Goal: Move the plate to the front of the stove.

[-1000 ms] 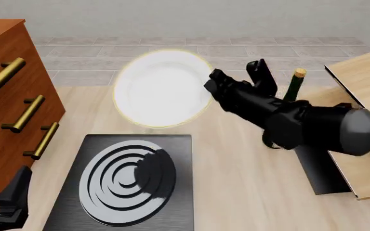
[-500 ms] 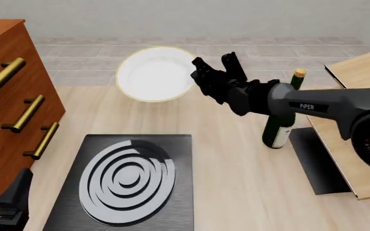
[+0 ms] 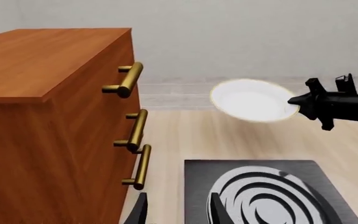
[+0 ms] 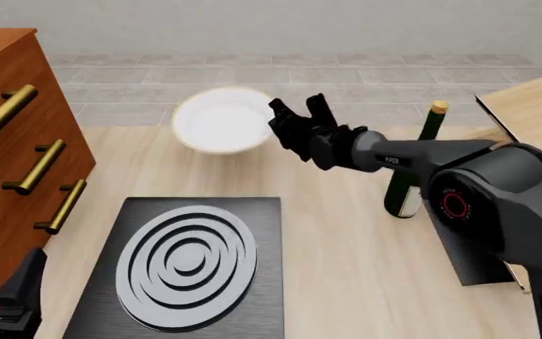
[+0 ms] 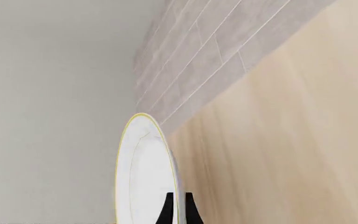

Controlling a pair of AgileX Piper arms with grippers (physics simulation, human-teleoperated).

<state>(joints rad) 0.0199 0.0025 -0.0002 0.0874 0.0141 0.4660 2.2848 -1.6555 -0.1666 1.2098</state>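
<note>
- My right pincer [image 4: 285, 116] is clenched on the plate [image 4: 220, 120]; my right wrist view shows both fingertips [image 5: 177, 210] pinching its rim edge-on, gold line [image 5: 119, 154] along the edge.
- The plate is held in the air above the table [image 4: 346, 240], past the stove [image 4: 186, 261], at or just over the boundary with the tiled floor [image 4: 252, 78].
- The table is pale wood; beyond it lie grey floor tiles, then a plain light wall [image 4: 271, 25].
- My left pincer [image 3: 175, 210] hangs low beside the drawers [image 3: 48, 130], at the stove's near left corner, fingers apart and gripping nothing.
- The front view alone shows a green bottle [image 4: 412, 166] just behind my right arm, a dark flat panel [image 4: 468, 244] beside it, and a light wooden board [image 4: 535, 120] at the table's right side.
- The left wrist view and the front view show the drawers' top face and the three brass handles [image 3: 135, 128] jutting toward the stove.
- Bare wood lies between plate and stove, and a wide strip between stove and bottle.
- The stove's left edge runs close to the drawers, with only a thin gap there.
</note>
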